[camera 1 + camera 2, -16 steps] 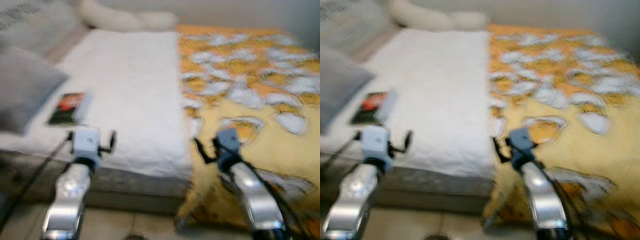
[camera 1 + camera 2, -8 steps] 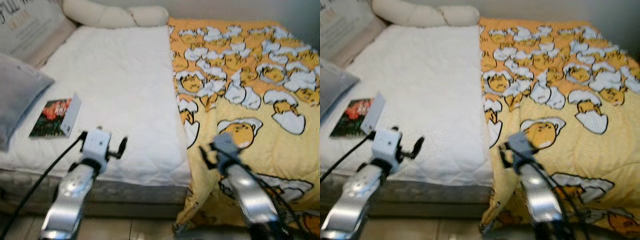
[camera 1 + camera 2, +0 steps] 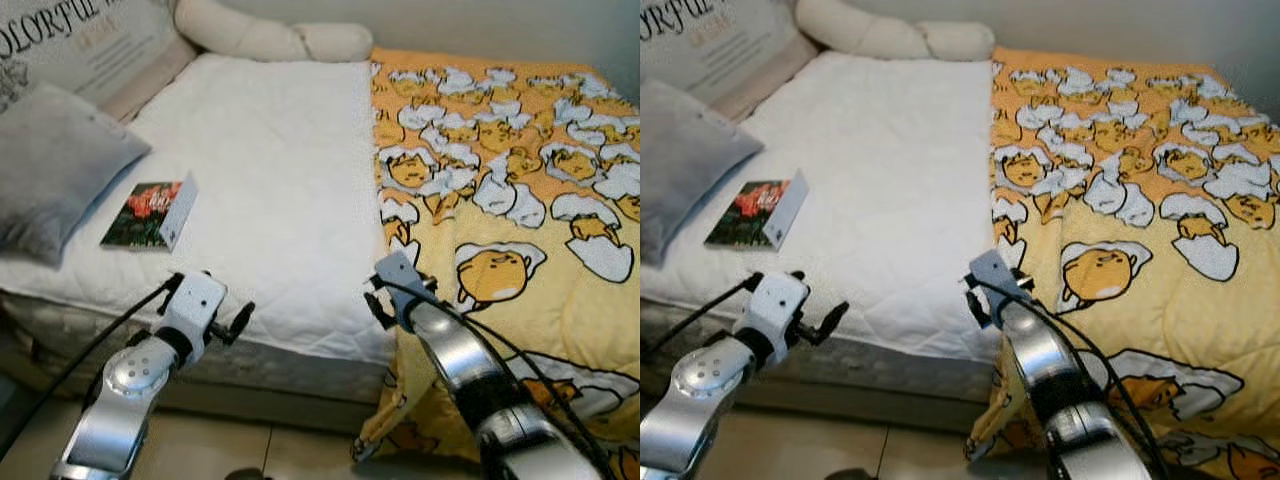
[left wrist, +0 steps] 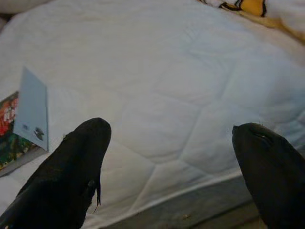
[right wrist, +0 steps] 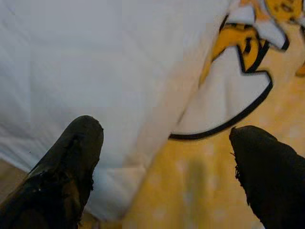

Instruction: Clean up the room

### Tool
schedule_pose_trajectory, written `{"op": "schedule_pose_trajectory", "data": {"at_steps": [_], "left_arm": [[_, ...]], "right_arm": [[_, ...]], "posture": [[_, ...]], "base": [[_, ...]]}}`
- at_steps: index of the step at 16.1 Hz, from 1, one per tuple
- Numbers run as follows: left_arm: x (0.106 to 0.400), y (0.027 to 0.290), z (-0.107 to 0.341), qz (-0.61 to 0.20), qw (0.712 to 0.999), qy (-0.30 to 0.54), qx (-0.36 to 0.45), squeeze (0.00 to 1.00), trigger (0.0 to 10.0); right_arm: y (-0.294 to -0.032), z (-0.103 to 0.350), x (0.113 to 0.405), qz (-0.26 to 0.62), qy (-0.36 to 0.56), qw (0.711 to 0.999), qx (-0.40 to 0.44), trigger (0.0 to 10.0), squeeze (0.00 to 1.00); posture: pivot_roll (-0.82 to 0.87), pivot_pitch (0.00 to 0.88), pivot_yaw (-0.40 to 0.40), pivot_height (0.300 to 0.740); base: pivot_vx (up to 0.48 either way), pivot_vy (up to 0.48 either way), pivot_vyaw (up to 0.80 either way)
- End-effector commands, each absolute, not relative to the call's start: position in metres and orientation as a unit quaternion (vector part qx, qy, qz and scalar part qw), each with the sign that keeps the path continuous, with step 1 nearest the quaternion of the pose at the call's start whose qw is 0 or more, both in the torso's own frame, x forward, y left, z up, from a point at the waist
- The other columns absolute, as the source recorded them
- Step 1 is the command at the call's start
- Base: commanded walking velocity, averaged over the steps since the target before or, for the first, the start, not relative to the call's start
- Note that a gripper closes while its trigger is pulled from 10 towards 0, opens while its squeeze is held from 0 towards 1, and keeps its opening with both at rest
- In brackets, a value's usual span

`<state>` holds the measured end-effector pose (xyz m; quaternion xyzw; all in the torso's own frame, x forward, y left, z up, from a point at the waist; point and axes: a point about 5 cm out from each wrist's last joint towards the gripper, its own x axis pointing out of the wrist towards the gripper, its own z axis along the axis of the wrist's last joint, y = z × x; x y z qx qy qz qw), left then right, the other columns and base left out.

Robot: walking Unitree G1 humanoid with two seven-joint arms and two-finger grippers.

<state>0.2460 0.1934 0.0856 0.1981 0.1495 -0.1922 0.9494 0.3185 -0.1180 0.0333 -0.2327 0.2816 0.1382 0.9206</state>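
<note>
Approach to the folded-back blanket edge
Right gripper point(image 5: 167, 167), fingers spread, should straddle the yellow blanket point(image 3: 500, 200) hem squarely; left gripper point(image 4: 171, 167) spread, idle

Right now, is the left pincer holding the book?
No: the left pincer is open over bare mattress, and the book lies apart from it beside the grey pillow.

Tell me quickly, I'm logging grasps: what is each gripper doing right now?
Left gripper: open, empty, above the white mattress edge.
Right gripper: open, empty, over the yellow blanket edge.
</note>
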Motion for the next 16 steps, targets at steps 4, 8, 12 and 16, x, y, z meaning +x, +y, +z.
{"op": "schedule_pose_trajectory", "data": {"at_steps": [4, 8, 12, 16], "left_arm": [[0.239, 0.196, 0.093, -0.237, 0.932, 0.151, 0.227, 0.00, 10.0], [0.243, 0.193, 0.098, -0.266, 0.929, 0.147, 0.209, 0.00, 10.0], [0.247, 0.190, 0.095, -0.300, 0.914, 0.164, 0.218, 0.00, 10.0], [0.255, 0.192, 0.097, -0.303, 0.914, 0.160, 0.219, 0.00, 10.0]], "right_arm": [[-0.130, 0.014, 0.316, 0.096, 0.326, 0.886, -0.315, 4.7, 0.00], [-0.139, 0.005, 0.311, 0.071, 0.341, 0.870, -0.348, 0.5, 0.00], [-0.144, -0.002, 0.306, 0.067, 0.353, 0.874, -0.328, 0.0, 0.00], [-0.147, -0.002, 0.306, 0.061, 0.358, 0.884, -0.295, 0.0, 0.00]], "posture": [[0.15, 0.000, -0.026, 0.740], [0.14, 0.000, -0.010, 0.740], [0.13, 0.000, 0.020, 0.740], [0.12, 0.000, 0.035, 0.740]], "base": [[0.000, 0.000, 0.00], [0.000, 0.000, 0.00], [0.000, 0.000, 0.00], [0.000, 0.000, 0.00]]}}
